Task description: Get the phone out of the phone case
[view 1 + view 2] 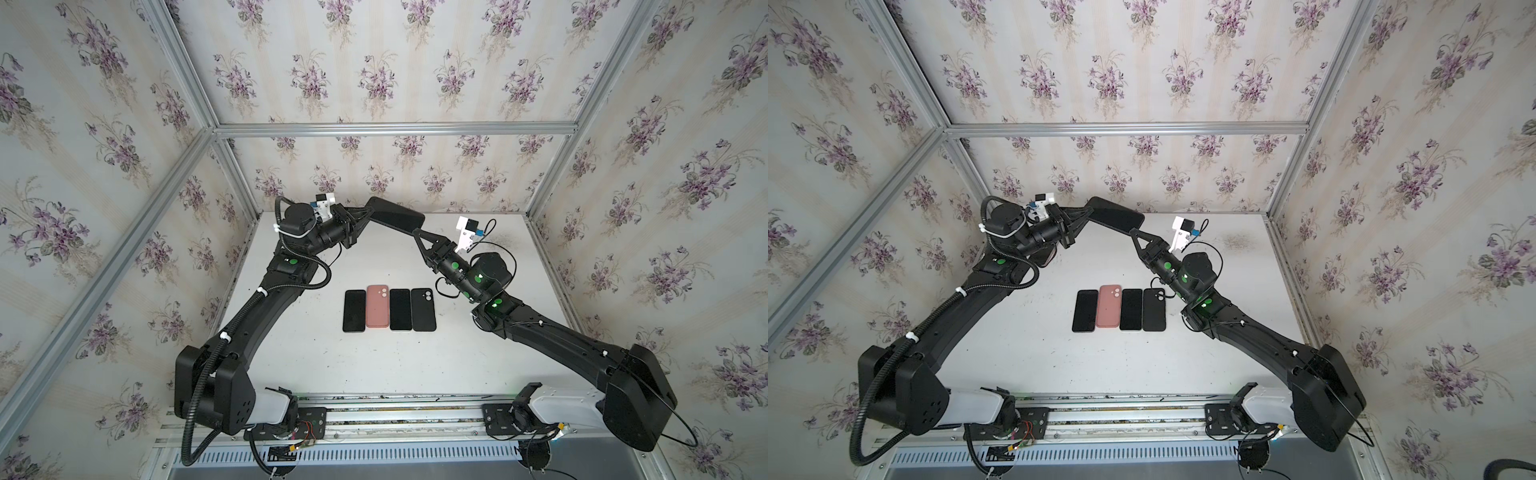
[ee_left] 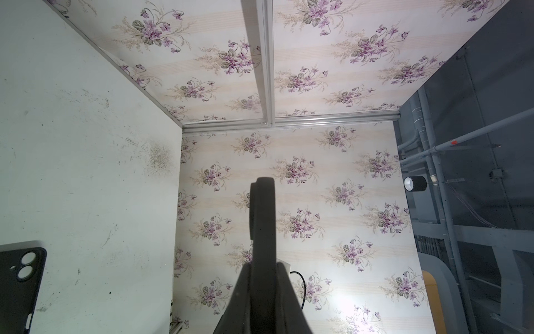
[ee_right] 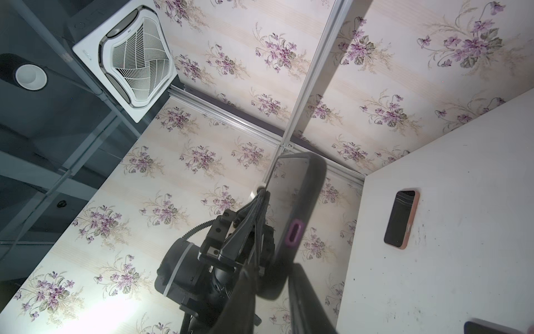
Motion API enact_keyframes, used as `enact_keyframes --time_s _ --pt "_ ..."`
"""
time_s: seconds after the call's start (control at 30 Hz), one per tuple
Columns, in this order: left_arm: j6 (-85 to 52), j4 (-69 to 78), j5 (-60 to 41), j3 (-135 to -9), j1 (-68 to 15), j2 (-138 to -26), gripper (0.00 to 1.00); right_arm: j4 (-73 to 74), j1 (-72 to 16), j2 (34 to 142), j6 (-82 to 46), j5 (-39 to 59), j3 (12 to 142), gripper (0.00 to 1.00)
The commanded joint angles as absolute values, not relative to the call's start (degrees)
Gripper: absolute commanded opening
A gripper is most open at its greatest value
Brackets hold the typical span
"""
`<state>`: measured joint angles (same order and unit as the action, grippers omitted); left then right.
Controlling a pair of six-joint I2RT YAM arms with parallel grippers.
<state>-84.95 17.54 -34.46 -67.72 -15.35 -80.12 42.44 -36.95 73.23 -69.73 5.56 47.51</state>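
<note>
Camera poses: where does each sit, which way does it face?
Top views: high in front, looking down at the table; left arm and right arm whole.
Left wrist: rolled sideways, sighting along the left gripper at a wall; fingers show.
Right wrist: sighting along the right gripper at walls; fingers, left arm's wrist show.
Shared: all see the cased phone.

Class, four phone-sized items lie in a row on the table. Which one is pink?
The pink case, second from the left in both top views; the other three are black.
</note>
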Motion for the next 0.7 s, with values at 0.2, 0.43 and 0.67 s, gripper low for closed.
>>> enact_keyframes --time_s 0.2,0.43,0.67 --pt "-86.9 22.7 -35.6 -69.0 -15.5 -80.7 0.00 48.6 -36.7 75.6 -72.0 7.5 47.1 0.04" --pt "-90.2 22.6 -36.9 -71.7 -15.7 -81.8 0.00 56.0 -36.7 78.9 -67.7 12.9 44.8 0.00" --pt "-94.2 23.7 -39.1 -74.4 -16.0 -83.0 0.00 59.0 -36.6 81.7 -49.9 18.7 43.2 0.00"
